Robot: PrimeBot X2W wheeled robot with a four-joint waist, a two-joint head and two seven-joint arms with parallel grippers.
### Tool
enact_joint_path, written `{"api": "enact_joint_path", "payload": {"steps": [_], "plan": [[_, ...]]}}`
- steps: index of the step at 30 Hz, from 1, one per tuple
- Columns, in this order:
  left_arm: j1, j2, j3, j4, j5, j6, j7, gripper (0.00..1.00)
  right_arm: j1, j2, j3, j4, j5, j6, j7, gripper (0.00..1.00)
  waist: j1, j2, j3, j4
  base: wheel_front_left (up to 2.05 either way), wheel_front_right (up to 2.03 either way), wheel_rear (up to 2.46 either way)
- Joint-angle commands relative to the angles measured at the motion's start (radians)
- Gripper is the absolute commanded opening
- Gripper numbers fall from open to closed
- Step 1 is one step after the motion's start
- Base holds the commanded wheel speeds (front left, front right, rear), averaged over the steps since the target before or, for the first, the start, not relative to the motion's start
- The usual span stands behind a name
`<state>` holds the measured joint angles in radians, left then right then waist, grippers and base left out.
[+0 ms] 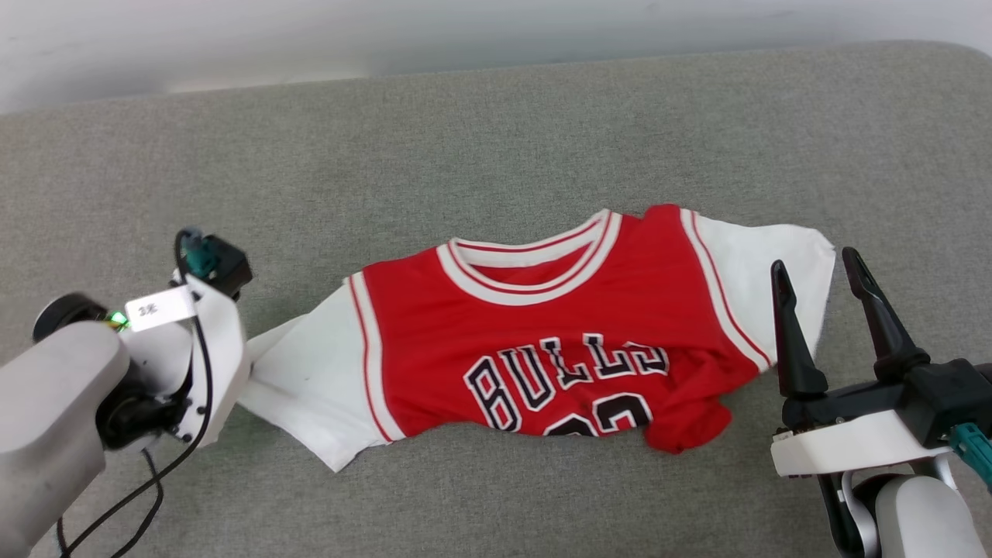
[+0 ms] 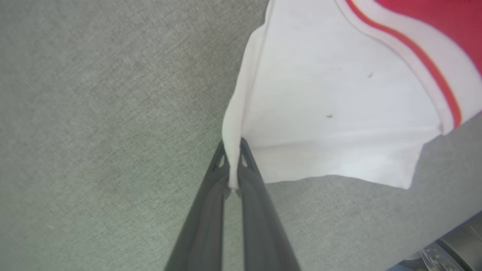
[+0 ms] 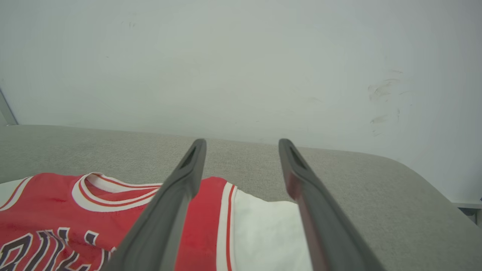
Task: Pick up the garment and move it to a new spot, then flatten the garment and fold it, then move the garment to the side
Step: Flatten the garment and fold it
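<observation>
The garment [image 1: 558, 325] lies front up on the grey padded surface [image 1: 496, 139], collar toward the far side. Its lower part is folded under, so just the top of the number shows below "BULLS", and the lower right corner is bunched. In the left wrist view my left gripper [image 2: 233, 146] is shut on the edge of the garment's [image 2: 331, 94] white left sleeve, which is pulled into a ridge. My right gripper [image 1: 814, 260] stands open beside the white right sleeve [image 1: 775, 263], nothing between its fingers. In the right wrist view that gripper [image 3: 241, 142] hovers over the garment's [image 3: 49, 195] sleeve.
A pale wall [image 1: 465, 31] runs along the far edge of the surface. The surface's corner [image 3: 414, 169] rounds off at the far right. A black cable [image 1: 147, 488] hangs from my left arm. Bare grey fabric surrounds the garment.
</observation>
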<state>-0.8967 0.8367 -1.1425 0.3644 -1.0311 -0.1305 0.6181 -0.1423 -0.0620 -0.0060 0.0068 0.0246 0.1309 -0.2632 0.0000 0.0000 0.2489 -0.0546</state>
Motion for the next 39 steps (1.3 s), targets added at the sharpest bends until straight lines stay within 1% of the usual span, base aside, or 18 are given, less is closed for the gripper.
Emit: {"api": "enact_joint_path", "payload": {"steps": [1,4,5,6,8,11,12,14,19,21,24,27,31,32,33,34,37,39], "plan": [[0.023,0.007,0.005,0.017,-0.010,0.007,-0.009,0.00,0.005,0.003,-0.001,-0.003,-0.004,0.000,-0.002,1.00,0.0000,0.0000,-0.001,0.000,0.00,0.00,0.00],[0.046,0.007,0.009,0.052,-0.021,0.016,-0.032,0.00,0.007,0.003,-0.001,0.001,-0.007,0.000,-0.002,1.00,0.0000,0.0000,-0.003,0.001,0.00,0.00,0.00],[0.053,0.003,0.011,0.063,-0.025,0.019,-0.043,0.30,0.008,0.003,0.000,0.002,-0.008,0.000,-0.002,1.00,0.0000,0.0000,-0.006,0.001,0.00,0.00,0.00],[0.054,-0.002,0.016,0.071,-0.026,0.022,-0.058,1.00,0.009,0.001,0.001,0.004,-0.009,0.000,-0.002,1.00,0.0000,0.0000,-0.008,0.001,0.00,0.00,0.00],[0.044,-0.012,0.026,0.080,-0.028,0.022,-0.077,1.00,0.011,-0.003,-0.001,0.006,-0.010,0.000,-0.002,1.00,0.0000,0.0000,-0.014,0.003,0.00,0.00,0.00],[0.005,-0.011,0.049,0.076,-0.040,0.018,-0.086,1.00,0.014,-0.008,-0.002,0.007,-0.010,0.000,-0.002,1.00,0.0000,0.0000,-0.023,0.007,0.00,0.00,0.00],[-0.031,0.003,0.063,0.065,-0.045,0.015,-0.069,1.00,0.015,-0.011,-0.002,0.007,-0.011,0.000,-0.002,1.00,0.0000,0.0000,-0.028,0.008,0.00,0.00,0.00],[-0.055,0.013,0.070,0.055,-0.066,0.012,-0.036,1.00,0.014,-0.011,0.001,0.008,-0.010,0.000,-0.002,1.00,0.0000,0.0000,-0.030,0.006,0.00,0.00,0.00],[-0.086,0.040,0.042,0.021,-0.079,0.007,0.076,1.00,0.009,-0.016,0.010,0.003,-0.008,0.000,-0.002,1.00,0.0000,0.0000,-0.022,-0.006,0.00,0.00,0.00],[-0.077,0.046,0.020,0.016,-0.071,0.007,0.110,1.00,0.005,-0.015,0.015,0.002,-0.009,0.000,-0.002,1.00,0.0000,0.0000,-0.015,-0.014,0.00,0.00,0.00],[-0.042,0.033,0.000,0.022,-0.079,0.008,0.121,1.00,-0.003,-0.013,0.021,0.005,-0.011,0.000,-0.002,1.00,0.0000,0.0000,-0.004,-0.030,0.00,0.00,0.00],[-0.011,0.033,-0.029,0.047,-0.062,0.012,0.127,1.00,-0.009,-0.012,0.026,0.006,-0.015,0.000,-0.002,1.00,0.0000,0.0000,0.006,-0.045,0.00,0.00,0.00],[0.042,0.013,-0.052,0.080,-0.068,0.010,0.112,1.00,-0.020,-0.012,0.024,0.005,-0.014,0.000,-0.002,1.00,0.0000,0.0000,0.013,-0.058,0.00,0.00,0.00],[0.052,0.008,-0.055,0.084,-0.071,0.008,0.106,0.73,-0.020,-0.012,0.022,0.005,-0.015,0.000,-0.002,1.00,0.0000,0.0000,0.013,-0.059,0.00,0.00,0.00],[0.053,0.004,-0.051,0.087,-0.069,0.007,0.086,0.25,-0.019,-0.015,0.021,0.006,-0.017,0.000,-0.002,1.00,0.0000,0.0000,0.012,-0.058,0.00,0.00,0.00],[0.052,0.000,-0.047,0.091,-0.069,0.007,0.072,0.00,-0.019,-0.021,0.019,0.008,-0.017,0.000,-0.002,1.00,0.0000,0.0000,0.009,-0.056,0.00,0.00,0.00],[0.032,0.004,-0.035,0.091,-0.064,0.005,0.038,0.00,-0.032,-0.040,0.006,0.009,-0.017,0.000,-0.002,1.00,0.0000,0.0000,-0.004,-0.046,0.00,0.00,0.00],[0.012,0.015,-0.023,0.078,-0.056,0.004,0.007,0.00,-0.050,-0.067,-0.006,0.004,-0.020,0.000,-0.002,1.00,0.0000,0.0000,-0.016,-0.037,0.00,0.00,0.00]]}}
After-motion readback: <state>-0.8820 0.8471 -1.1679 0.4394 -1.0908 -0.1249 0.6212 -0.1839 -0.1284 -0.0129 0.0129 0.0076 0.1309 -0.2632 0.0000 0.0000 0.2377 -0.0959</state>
